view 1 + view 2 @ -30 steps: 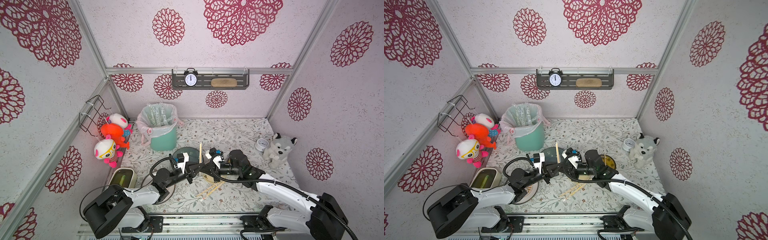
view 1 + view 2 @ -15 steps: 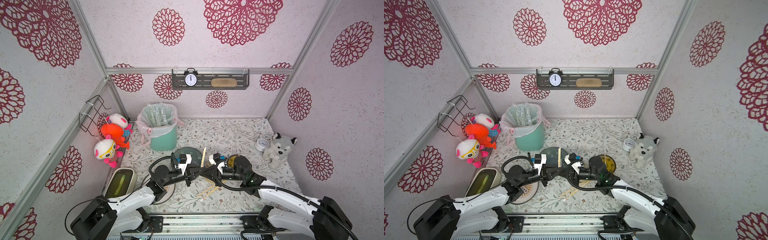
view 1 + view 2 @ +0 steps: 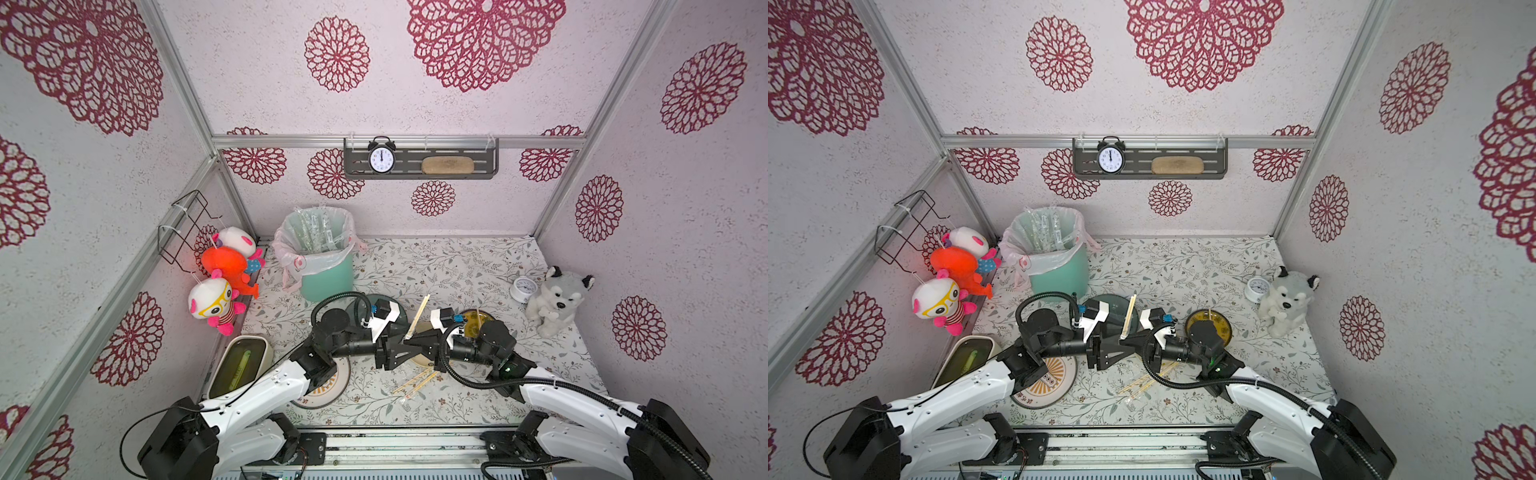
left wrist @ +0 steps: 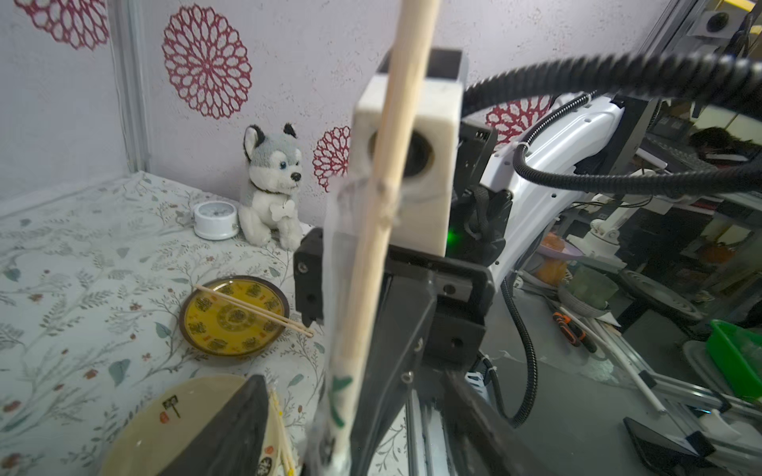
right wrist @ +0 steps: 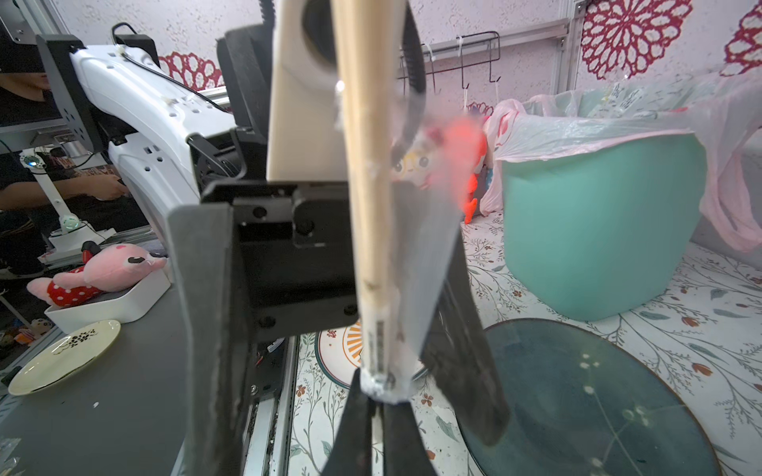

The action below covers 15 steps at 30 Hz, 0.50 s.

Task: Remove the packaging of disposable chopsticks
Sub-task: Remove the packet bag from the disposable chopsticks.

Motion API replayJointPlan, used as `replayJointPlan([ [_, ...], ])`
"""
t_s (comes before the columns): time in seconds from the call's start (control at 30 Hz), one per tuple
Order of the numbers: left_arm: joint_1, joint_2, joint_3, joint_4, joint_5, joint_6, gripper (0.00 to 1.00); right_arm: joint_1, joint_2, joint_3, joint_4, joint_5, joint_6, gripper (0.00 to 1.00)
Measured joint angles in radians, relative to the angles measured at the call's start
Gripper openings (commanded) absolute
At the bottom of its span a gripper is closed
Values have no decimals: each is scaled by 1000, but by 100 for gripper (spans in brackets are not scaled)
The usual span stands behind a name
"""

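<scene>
A pair of disposable chopsticks (image 3: pixel 417 311) (image 3: pixel 1128 318) stands nearly upright between the two arms at mid-table. Its lower part is still inside the packaging (image 5: pixel 420 268) (image 4: pixel 336 268), a clear sleeve with green print. My right gripper (image 3: pixel 406 343) (image 5: pixel 379 412) is shut on the sleeve's bottom end. My left gripper (image 3: pixel 392 351) (image 4: pixel 358 404) faces it with jaws spread wide on either side of the sleeve, touching nothing. Several wrapped chopsticks (image 3: pixel 415 380) lie on the table below. Another pair rests across a yellow plate (image 4: pixel 231 317).
A teal bin (image 3: pixel 328 278) with a pink liner holds several empty sleeves at the back left. A dark plate (image 5: pixel 577 395), an orange-patterned plate (image 3: pixel 324 386) and a beige bowl (image 4: pixel 177 424) lie near the grippers. A husky plush (image 3: pixel 557 299) and a small clock (image 3: pixel 521 289) stand at the right.
My left gripper has opened and let go of the sleeved chopsticks. My right gripper keeps its hold on the sleeve end.
</scene>
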Motion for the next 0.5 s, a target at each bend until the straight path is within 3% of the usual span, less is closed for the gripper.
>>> replayJointPlan([
  [0.07, 0, -23, 38, -43, -30, 26, 68, 2, 3, -2, 5, 3, 0, 0],
  [0.2, 0, -41, 105, -95, -71, 63, 52, 6, 5, -12, 10, 11, 0, 0],
  [0.27, 0, -36, 124, -109, -79, 81, 35, 8, 9, -18, 12, 11, 0, 0],
  [0.37, 0, -18, 131, -126, -80, 98, 17, 9, 16, -18, 12, 12, 0, 0],
  [0.5, 0, -1, 128, -137, -77, 98, 14, 9, 24, -19, 12, 18, 0, 0],
])
